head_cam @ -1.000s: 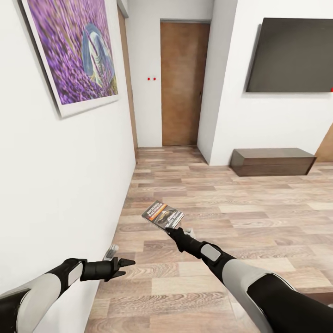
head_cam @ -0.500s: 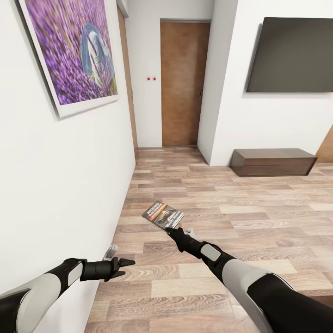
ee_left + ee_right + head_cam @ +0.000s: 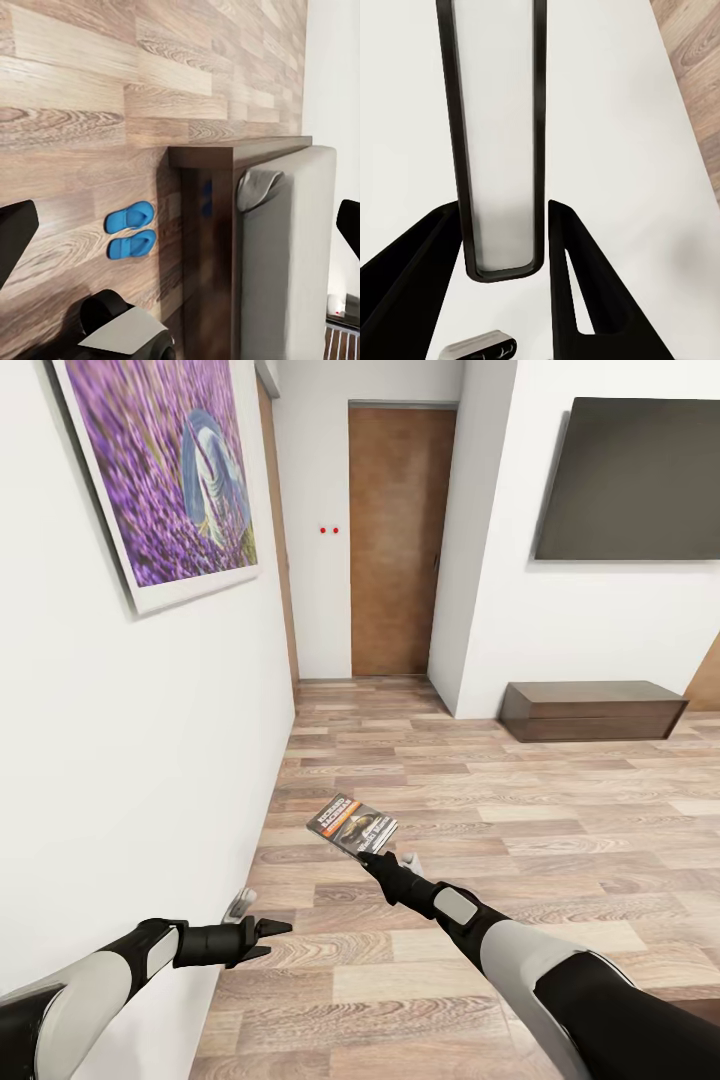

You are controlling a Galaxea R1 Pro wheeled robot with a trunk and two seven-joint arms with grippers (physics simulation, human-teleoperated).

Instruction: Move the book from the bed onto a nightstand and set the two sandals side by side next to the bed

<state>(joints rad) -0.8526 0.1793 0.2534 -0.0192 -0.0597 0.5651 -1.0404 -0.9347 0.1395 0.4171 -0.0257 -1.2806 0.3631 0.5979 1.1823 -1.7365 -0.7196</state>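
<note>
Book riding clamped at its near edge in the right gripper, held out flat over the wood floor, cover up, probably to keep it clear of the trunk while travelling. In the right wrist view, being pinched edge-on between the two dark fingers, page edges facing the camera. Right arm reaching forward and slightly inward, elbow nearly straight. Left gripper hanging empty, jaws parted, beside the white wall, forearm level and pointing inward. Sandals lying side by side on the floor close to the bed in the left wrist view, so that part looking done already. Facing a hallway with a brown door, a dark screen and a long low bench; seemingly carrying the book while searching for the way to a nightstand.
</note>
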